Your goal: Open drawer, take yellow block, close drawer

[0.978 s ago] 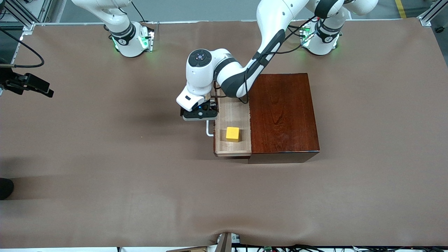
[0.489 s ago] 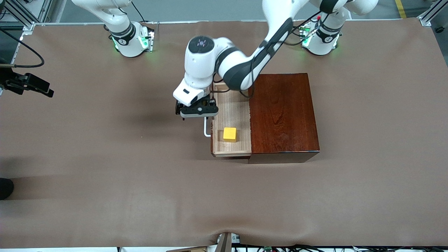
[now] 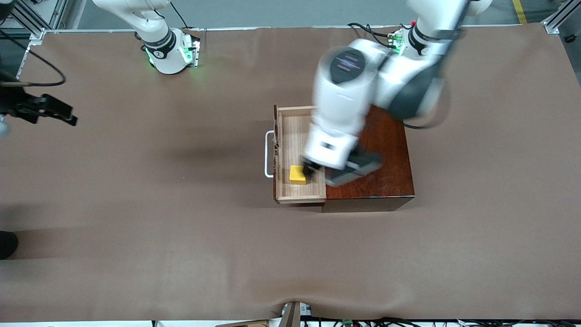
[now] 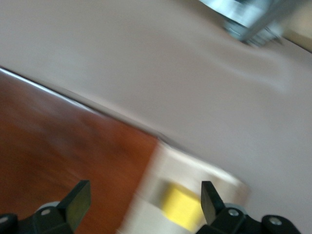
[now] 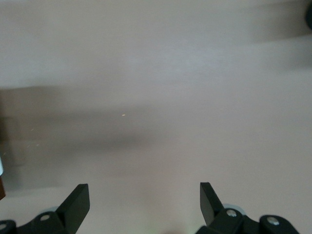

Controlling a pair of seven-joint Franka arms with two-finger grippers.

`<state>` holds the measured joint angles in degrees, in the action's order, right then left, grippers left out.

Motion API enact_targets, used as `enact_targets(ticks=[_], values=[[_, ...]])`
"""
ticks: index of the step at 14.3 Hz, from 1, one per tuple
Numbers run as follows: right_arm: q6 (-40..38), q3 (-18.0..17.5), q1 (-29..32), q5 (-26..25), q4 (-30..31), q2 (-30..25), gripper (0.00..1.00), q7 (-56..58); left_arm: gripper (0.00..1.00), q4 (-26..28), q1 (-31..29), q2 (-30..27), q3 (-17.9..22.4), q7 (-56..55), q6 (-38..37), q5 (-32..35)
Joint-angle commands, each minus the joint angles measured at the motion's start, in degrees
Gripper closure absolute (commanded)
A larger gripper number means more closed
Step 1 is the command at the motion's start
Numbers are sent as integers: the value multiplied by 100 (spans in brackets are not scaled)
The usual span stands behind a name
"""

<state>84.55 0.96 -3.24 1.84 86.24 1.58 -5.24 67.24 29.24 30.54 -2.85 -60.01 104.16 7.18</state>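
Waiting over bare table at its own end, the right gripper (image 5: 141,202) is spread wide and empty. The left gripper (image 4: 144,202), also wide and empty, is high up and moving off past the yellow block (image 3: 297,175). That block sits alone in the pulled-out drawer (image 3: 290,131) of the wooden box (image 3: 386,159).

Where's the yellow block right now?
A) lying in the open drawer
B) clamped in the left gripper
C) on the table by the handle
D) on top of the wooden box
A: the yellow block lies on the floor of the open drawer, while the left gripper is moving off past it with open fingers, holding nothing.
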Motion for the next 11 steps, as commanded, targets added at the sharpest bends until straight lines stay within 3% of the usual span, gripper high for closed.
enact_targets(ticks=[1,5,11], values=[[53,-87,-885,54,-2,-52,0,-1104,0,272,-996,-320,-146,821,-352,-233],[342,-87,-2485,-17,-107,307,0,-4187,0,1078,-1798,-916,-146,1840,-652,-340],[1299,-87,-3550,98,-168,1167,0,-8686,0,2582,-2422,-2436,-155,4063,-652,-506]])
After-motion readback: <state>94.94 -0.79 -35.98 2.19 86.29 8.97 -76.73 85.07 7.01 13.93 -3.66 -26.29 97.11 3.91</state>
